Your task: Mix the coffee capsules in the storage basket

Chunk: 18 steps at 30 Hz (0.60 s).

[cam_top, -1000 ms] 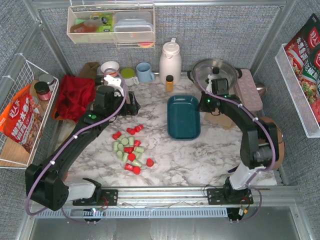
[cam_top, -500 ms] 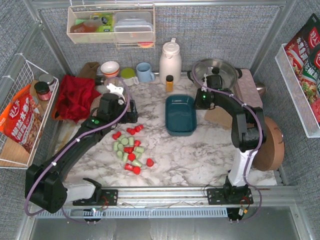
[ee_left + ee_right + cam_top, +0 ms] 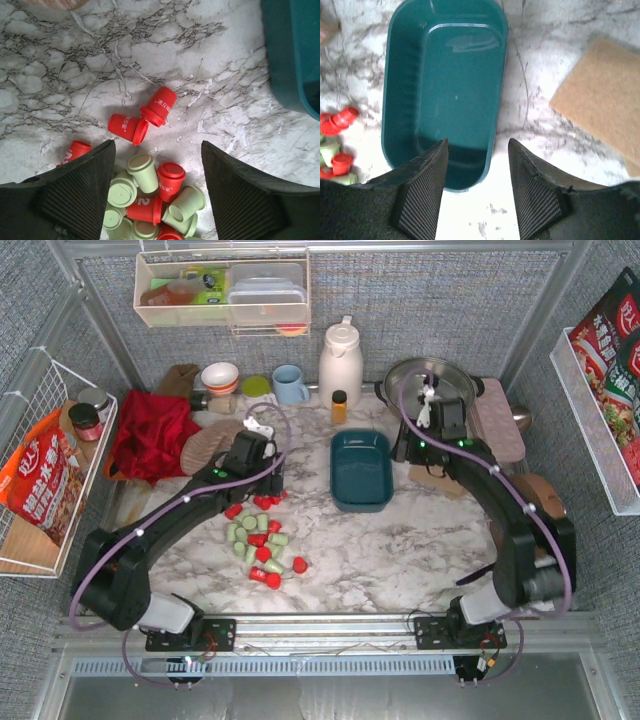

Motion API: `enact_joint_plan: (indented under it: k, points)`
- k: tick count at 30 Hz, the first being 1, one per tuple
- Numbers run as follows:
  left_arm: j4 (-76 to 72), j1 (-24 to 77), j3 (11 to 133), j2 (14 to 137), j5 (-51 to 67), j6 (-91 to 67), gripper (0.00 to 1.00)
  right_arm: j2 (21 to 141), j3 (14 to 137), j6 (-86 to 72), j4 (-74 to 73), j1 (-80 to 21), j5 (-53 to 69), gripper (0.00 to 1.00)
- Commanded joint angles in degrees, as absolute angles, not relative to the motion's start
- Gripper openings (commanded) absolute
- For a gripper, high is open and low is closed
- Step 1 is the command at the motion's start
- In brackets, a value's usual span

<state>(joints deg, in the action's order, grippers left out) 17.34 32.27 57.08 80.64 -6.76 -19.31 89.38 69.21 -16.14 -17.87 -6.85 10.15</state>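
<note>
The coffee capsules (image 3: 262, 538) all lie heaped on the counter (image 3: 400, 550), just left of the storage basket (image 3: 361, 470), which is empty. The heap is tight. If the left pincer (image 3: 156, 165) closes there, it could pinch several at once and squirt a tapered one away, rolling. The left arm stretches forward, pincer spread wide and empty above the heap's far edge. The right pincer (image 3: 476, 150) hangs over the basket, also spread, grasping nothing.

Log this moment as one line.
left gripper: open above red and mint-green coffee capsules | right gripper: open over empty dark-teal plastic basket
</note>
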Motion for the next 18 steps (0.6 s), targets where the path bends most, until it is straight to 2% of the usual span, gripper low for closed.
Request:
enact_joint_plan:
  k: [1,9,18]
  points:
    - [21.95,32.78,61.37,86.21,-9.66,-14.33,0.75,77.97,60.09,-14.62,-12.59,-8.72,5.39,0.55]
    - [26.58,32.88,70.01,98.08,-4.71,-8.10,0.70,59.24,43.79,-15.38,-6.12,-9.84,0.64,0.55]
    - [32.09,32.89,76.68,106.32,-2.43,-6.66,0.66,57.85,44.12,-16.67,-6.41,-9.84,3.14,0.55]
